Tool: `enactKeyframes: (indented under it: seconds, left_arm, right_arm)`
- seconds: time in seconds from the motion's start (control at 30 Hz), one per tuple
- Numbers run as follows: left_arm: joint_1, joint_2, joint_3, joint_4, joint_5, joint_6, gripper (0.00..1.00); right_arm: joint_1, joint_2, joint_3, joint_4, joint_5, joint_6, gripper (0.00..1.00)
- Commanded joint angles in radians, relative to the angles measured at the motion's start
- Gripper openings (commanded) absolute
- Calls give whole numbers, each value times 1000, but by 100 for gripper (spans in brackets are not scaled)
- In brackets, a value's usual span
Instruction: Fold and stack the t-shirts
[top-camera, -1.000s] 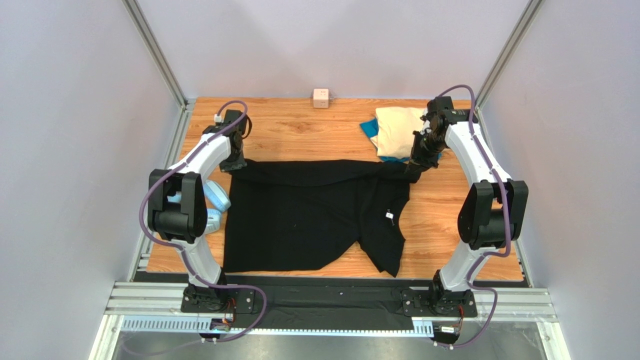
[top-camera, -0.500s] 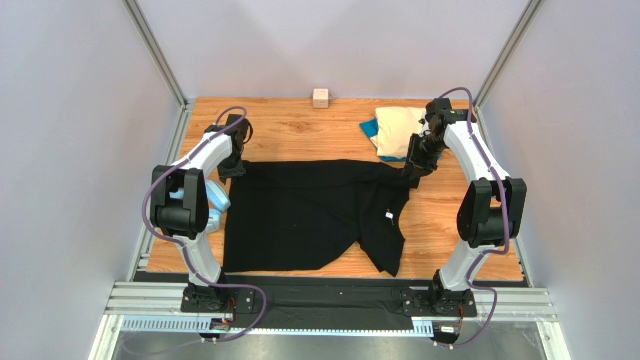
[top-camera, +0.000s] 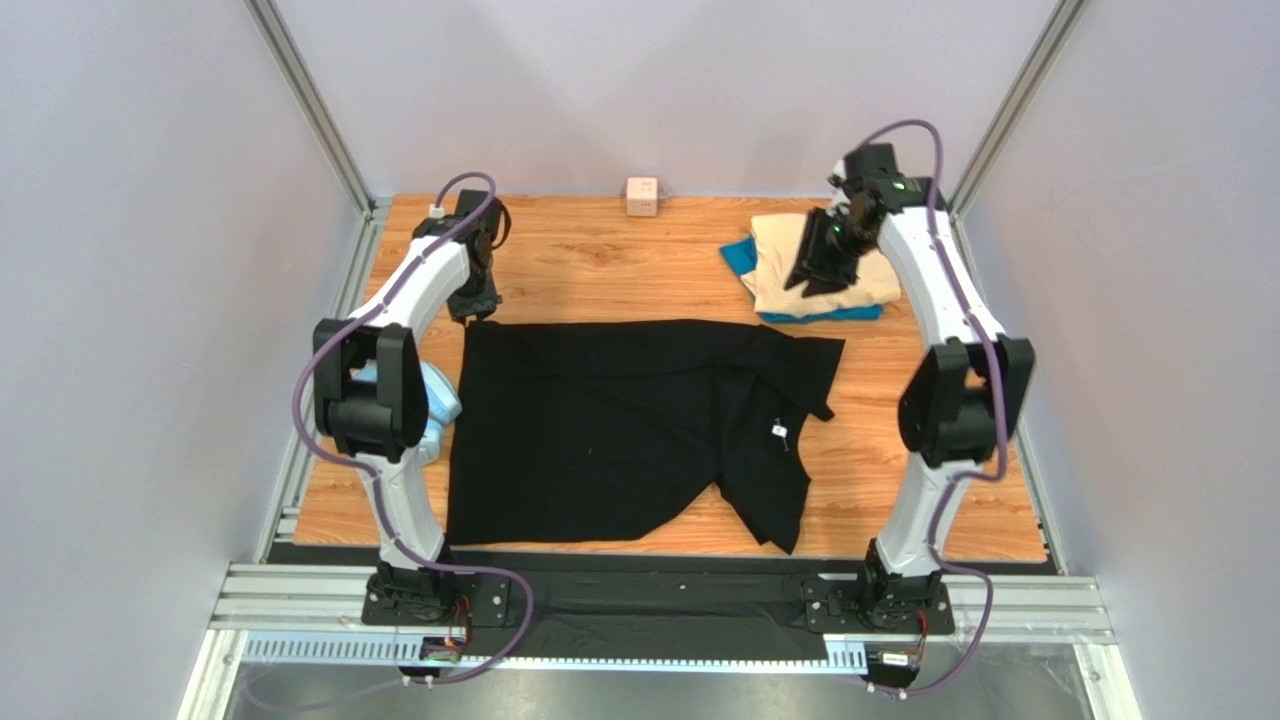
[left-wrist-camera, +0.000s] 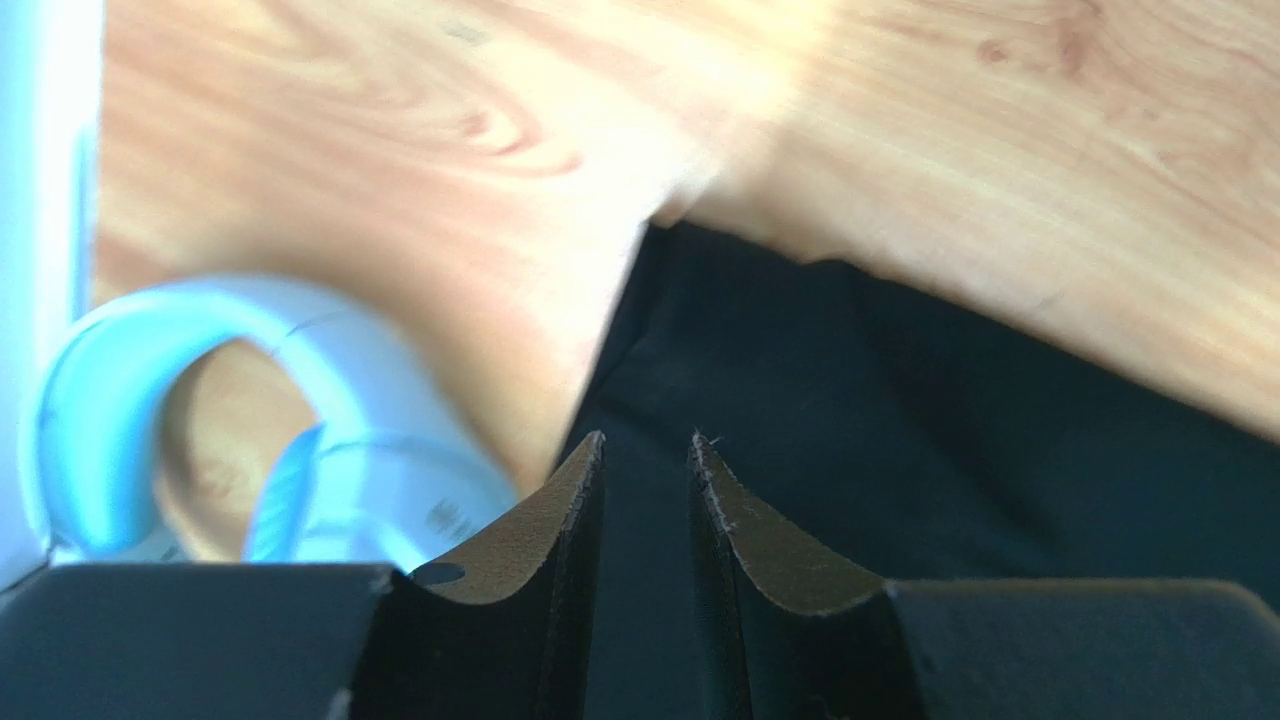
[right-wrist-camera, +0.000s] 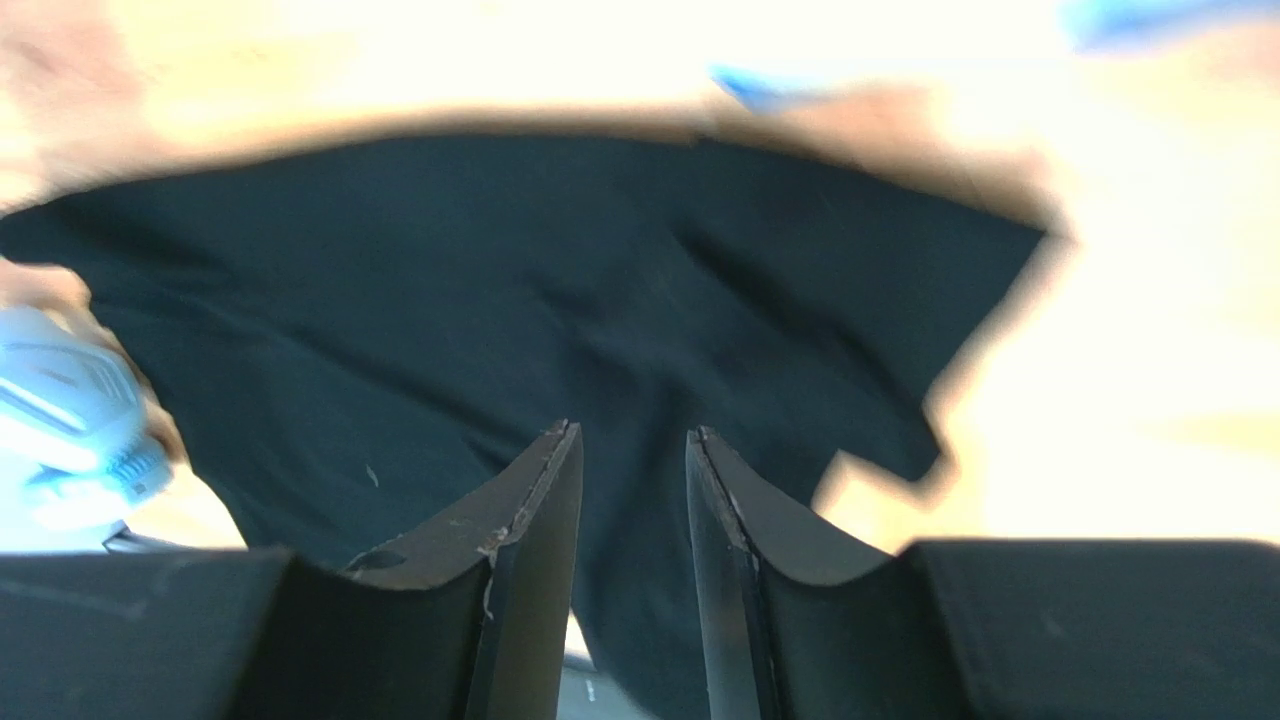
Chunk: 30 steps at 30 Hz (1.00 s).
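Observation:
The black t-shirt (top-camera: 631, 428) lies spread on the wooden table, its right side folded over toward the front. The cream t-shirt (top-camera: 781, 255) lies folded at the back right on top of the blue t-shirt (top-camera: 735, 258). My left gripper (top-camera: 478, 308) hovers just behind the black shirt's far left corner, jaws slightly apart and empty; the left wrist view shows it (left-wrist-camera: 646, 440) above the black cloth (left-wrist-camera: 932, 420). My right gripper (top-camera: 824, 273) is raised over the cream shirt, open and empty; the right wrist view shows it (right-wrist-camera: 631, 432) looking down on the black shirt (right-wrist-camera: 526, 285).
A light-blue plastic ring (top-camera: 428, 402) sits at the table's left edge beside the black shirt, also in the left wrist view (left-wrist-camera: 226, 405). A small pink cube (top-camera: 642, 195) stands at the back edge. Metal frame posts rise at both back corners.
Both grippers have let go of the black shirt's far edge. The right arm has lifted and swung back over the cream shirt; the left has drawn back a little. The shirt's right sleeve now lies flat.

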Motion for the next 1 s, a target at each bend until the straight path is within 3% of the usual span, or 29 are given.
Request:
enactKeyframes:
  seconds: [0.0, 0.13, 0.33, 0.53, 0.63, 0.73, 0.83, 0.97]
  left_arm:
    - [-24, 111, 68, 25, 37, -13, 32]
    - [-28, 130, 47, 32, 59, -31, 31]
    - [-30, 89, -96, 93, 56, -36, 30]
    - [-30, 134, -118, 110, 34, -28, 28]
    - [-30, 150, -110, 110, 25, -31, 22]
    - [-28, 154, -101, 104, 27, -28, 9]
    - [-21, 154, -99, 87, 33, -22, 0]
    - [-1, 135, -119, 87, 40, -13, 0]
  right_arm:
    - [107, 228, 227, 29, -58, 2, 36]
    - [188, 353, 321, 15, -96, 31, 36]
    - [264, 388, 236, 86, -119, 51, 35]
    - [282, 471, 214, 115, -113, 69, 32]
    - [282, 517, 246, 112, -89, 78, 21]
    - [281, 581, 310, 66, -56, 69, 3]
    - [282, 618, 350, 31, -37, 64, 0]
    - [274, 624, 351, 27, -4, 75, 0]
